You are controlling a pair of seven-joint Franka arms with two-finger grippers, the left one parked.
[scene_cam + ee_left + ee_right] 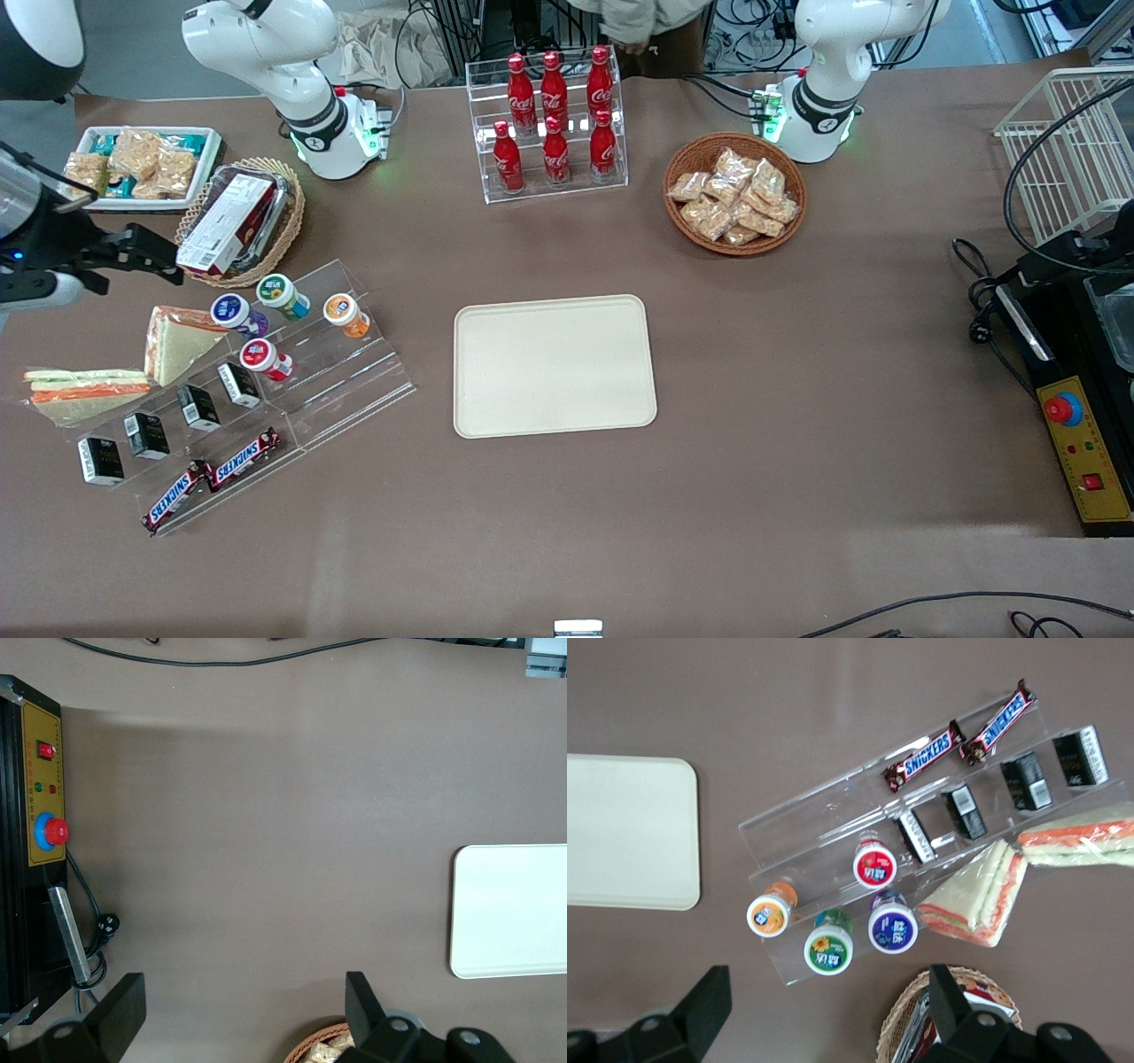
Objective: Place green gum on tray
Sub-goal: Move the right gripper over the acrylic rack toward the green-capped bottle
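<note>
Two Snickers bars (213, 478) lie on the lowest step of the clear stepped rack (354, 390), closest to the front camera. One step up on the rack stand four small black boxes (164, 425) in a row. On the same step stand a gum bottle with a red lid (262, 357) and one with an orange lid. On the top step of the rack stand two more bottles: one with a blue lid (232, 312) and the green gum (281, 294). The green gum stands upright and nothing touches it. In the right wrist view the green gum (828, 948) shows its round lid with a yellow mark. Wrapped sandwiches (133, 363) lie just beside the rack, toward the working arm's end of the table (797, 399). The tray (554, 365) lies flat on the table, near the rack, toward the parked arm's end, with nothing on it. A woven basket with a box (237, 220) sits farther from the front camera than the rack. The end effector (168, 261) hangs in the air beside that basket, close to the rack's top step and apart from the green gum. Its two fingers are spread wide and hold nothing.
</note>
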